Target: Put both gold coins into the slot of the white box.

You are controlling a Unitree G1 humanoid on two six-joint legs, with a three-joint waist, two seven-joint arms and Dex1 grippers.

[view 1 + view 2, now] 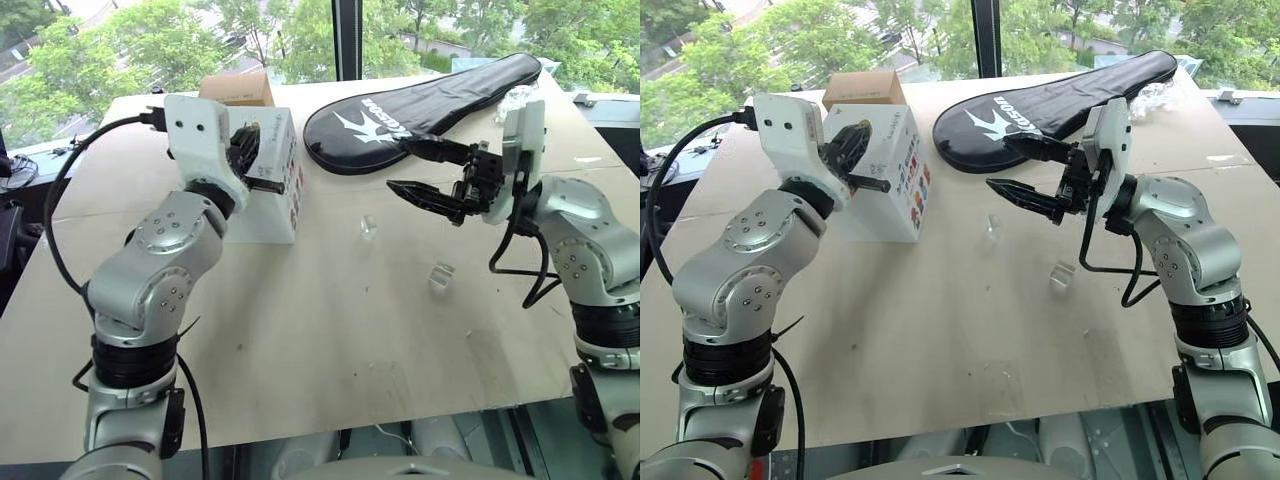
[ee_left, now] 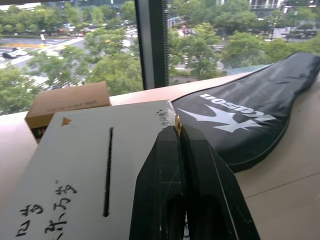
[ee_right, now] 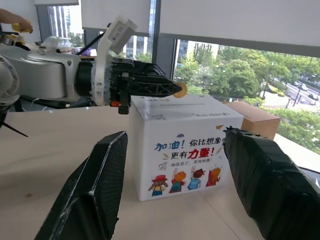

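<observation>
Right wrist view: left hand [image 3: 172,89] pinches a coin [image 3: 180,90] edge-on above the box [image 3: 185,150], not yet aligned for its slot [image 2: 108,172]; right hand [image 1: 418,170] hangs open, empty, beside it over the worktop [image 1: 330,330].

Gold coin [image 3: 181,90] above white box [image 3: 185,145], slot [image 2: 108,172] uppermost.

A small brown cardboard box [image 1: 237,88] sits at the far left of the surface [image 1: 330,340]; a black racket cover [image 1: 420,100] lies far right.
</observation>
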